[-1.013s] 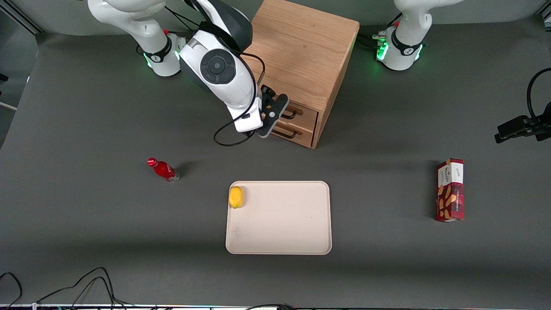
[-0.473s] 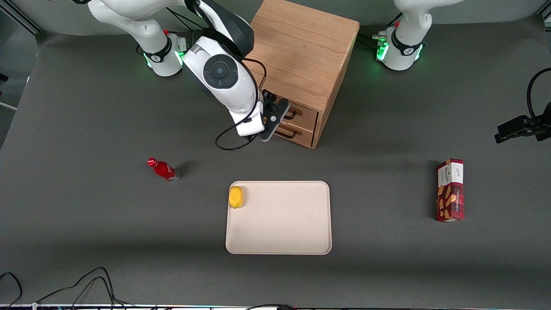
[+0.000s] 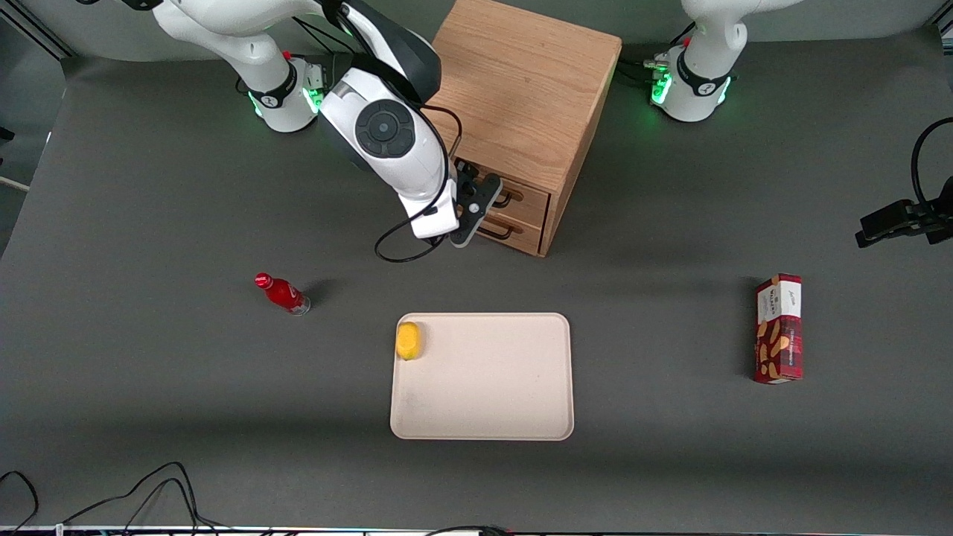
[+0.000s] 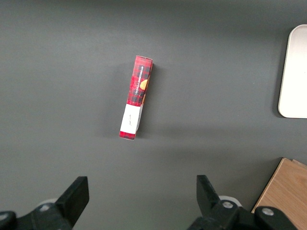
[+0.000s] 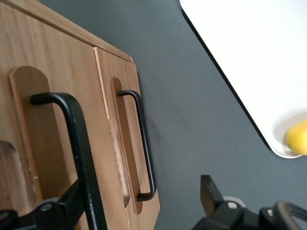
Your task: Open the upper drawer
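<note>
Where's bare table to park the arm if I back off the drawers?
The gripper sits open at the upper drawer handle. Bare table lies between the cabinet and the tray, and between tray and snack box. Near the red bottle there is wide bare table too.

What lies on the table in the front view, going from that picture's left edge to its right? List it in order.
Red bottle → lemon → gripper at the upper drawer → red snack box.
</note>
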`<action>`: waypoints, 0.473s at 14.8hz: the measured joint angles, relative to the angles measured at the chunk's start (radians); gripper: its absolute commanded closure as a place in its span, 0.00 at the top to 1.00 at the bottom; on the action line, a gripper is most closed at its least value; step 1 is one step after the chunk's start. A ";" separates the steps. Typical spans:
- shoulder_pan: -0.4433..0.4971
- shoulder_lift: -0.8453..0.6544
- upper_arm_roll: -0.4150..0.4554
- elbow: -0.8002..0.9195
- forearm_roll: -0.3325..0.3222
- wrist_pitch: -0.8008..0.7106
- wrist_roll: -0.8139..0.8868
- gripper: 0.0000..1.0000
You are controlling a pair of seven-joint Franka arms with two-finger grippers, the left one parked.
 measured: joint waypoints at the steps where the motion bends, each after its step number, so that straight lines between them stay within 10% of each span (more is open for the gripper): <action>1: 0.000 0.004 -0.002 0.000 -0.005 0.006 0.000 1.00; 7: -0.016 0.050 -0.021 0.034 -0.023 0.025 -0.001 1.00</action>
